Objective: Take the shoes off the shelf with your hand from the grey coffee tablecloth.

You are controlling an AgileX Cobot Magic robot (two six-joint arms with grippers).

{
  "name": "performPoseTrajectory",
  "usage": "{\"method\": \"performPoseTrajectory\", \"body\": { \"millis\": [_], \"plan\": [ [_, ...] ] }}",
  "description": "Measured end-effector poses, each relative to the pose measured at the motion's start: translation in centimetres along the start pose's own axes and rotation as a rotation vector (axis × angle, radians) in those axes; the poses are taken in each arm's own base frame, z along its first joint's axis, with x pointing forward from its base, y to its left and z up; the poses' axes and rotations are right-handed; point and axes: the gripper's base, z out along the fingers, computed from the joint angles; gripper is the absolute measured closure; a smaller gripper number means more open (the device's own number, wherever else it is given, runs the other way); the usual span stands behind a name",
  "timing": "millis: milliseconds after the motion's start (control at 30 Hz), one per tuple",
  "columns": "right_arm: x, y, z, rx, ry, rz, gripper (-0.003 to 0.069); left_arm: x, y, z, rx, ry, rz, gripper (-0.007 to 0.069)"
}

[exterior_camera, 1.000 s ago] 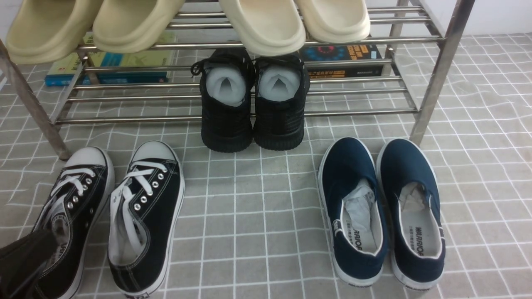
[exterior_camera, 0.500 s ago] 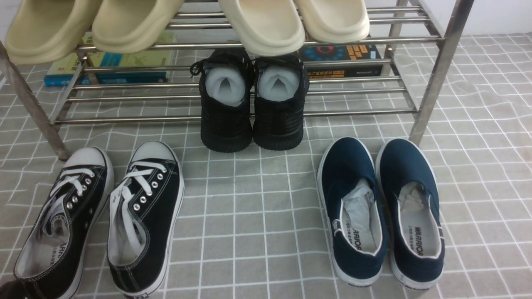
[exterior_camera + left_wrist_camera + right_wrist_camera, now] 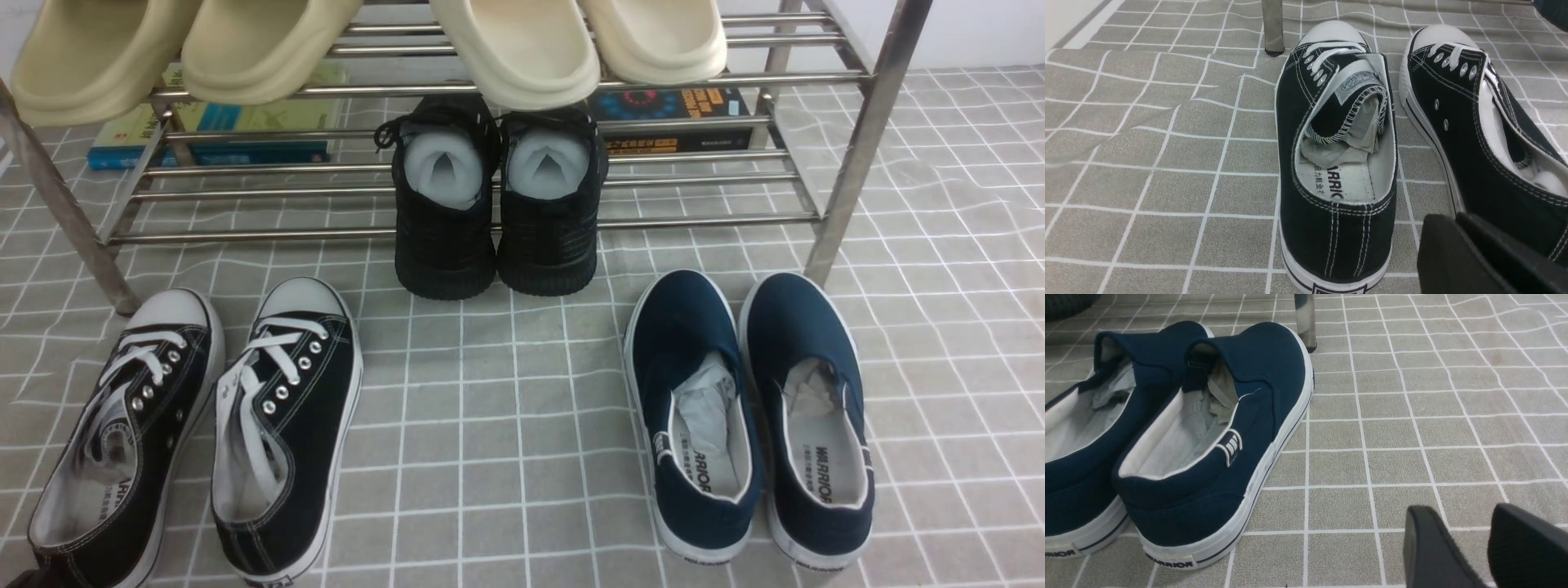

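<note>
"Grey coffee tablecloth (image 3: 490,457) is spreading under everything, wrinkling a little; what is standing on it?"

"My steel shelf (image 3: 864,147) is straddling the far part, and the black canvas shoes (image 3: 318,425) are resting on the cloth in front of its left leg, side by side."

"And your grippers?"

"My left gripper (image 3: 1449,220) is hanging near the heels, its fingers parting around nothing, with only a slight gap showing between them. My right gripper (image 3: 1461,508) is waiting over bare cloth, spreading its fingers and holding nothing."

"So what are you doing now?"

"I'm judging that the pair is already sitting off the shelf, so I'm thinking mostly of clearing away. I'd be lifting straight up before swinging aside, keeping my fingertips from catching a collar or dragging the cloth. If I were straightening the pair, I'd be nudging gently at the heel, low on the sole."

"How are they looking?"

"They're lying upright, their rounded white toe caps (image 3: 302,296) pointing toward the rack and their heels angling toward me. White laces (image 3: 282,349) are crossing the fronts, the collars are gaping, and silver eyelets (image 3: 304,363) are shining against the black."
</note>
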Motion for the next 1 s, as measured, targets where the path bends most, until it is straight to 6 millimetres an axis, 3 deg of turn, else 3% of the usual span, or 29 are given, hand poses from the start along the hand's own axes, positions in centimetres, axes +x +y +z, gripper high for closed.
{"method": "performPoseTrajectory", "body": {
  "millis": [367,1000],
  "plan": [
    [0.0,0.0,0.0,0.0,0.0,0.0,0.042,0.01,0.51,-0.03,-0.081,0.001,0.022,0.0571],
    [0.0,0.0,0.0,0.0,0.0,0.0,0.042,0.02,0.38,-0.02,-0.061,0.002,0.016,0.0554]
  ]
}}
